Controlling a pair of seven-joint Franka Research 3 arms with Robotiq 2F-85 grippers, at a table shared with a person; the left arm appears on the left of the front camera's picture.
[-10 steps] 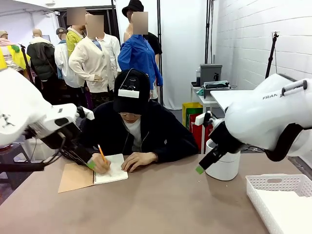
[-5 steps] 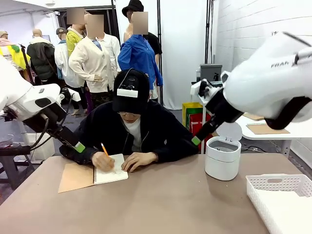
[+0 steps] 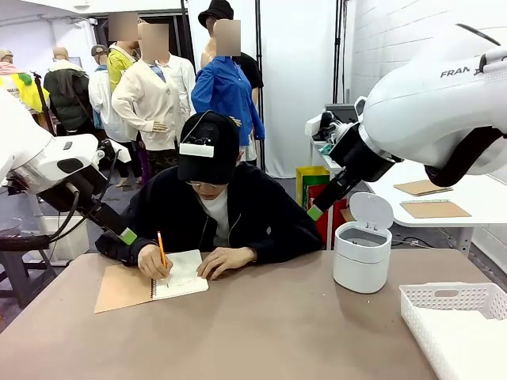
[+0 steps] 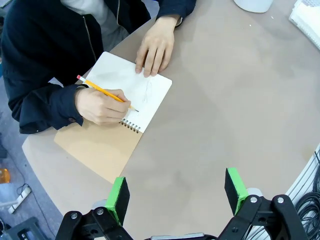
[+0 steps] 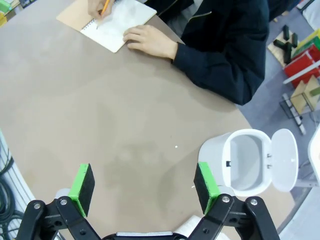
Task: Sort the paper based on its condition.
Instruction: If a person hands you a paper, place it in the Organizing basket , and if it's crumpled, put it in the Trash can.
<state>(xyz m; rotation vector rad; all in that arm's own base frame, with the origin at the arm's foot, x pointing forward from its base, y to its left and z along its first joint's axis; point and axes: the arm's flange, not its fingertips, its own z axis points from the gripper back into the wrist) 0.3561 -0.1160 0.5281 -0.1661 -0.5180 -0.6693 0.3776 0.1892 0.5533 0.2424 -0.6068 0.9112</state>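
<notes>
The left pincer [image 4: 176, 192] hangs in the air with its green pads [image 4: 118, 197] wide apart and nothing between them, above bare brown table [image 4: 240, 100]. Ahead of it and below, a spiral-bound notebook [image 4: 145, 87] lies open with its brown cover [image 4: 97, 147] folded out flat. A person's hand [image 4: 100, 106] rests on the white page holding a yellow pencil [image 4: 102, 91], and the person's other hand [image 4: 155, 47] lies flat on the page's far edge. The right pincer [image 5: 143, 187] also hangs clear of the table, jaws spread and empty. Just beside its one pad stands a white bin [image 5: 247, 162] with its lid tipped open, and the notebook lies well apart from it across the table. In the front view the bin sits below this pincer, and nearer the camera a white slatted basket [image 3: 444, 297] stands at the table's edge; whether loose paper lies in it cannot be told, since its inside reads as plain white. Behind the right pincer runs a white brick wall [image 3: 396, 63] and a white side table [image 3: 475, 194] bearing flat brown pads [image 3: 432, 210].
</notes>
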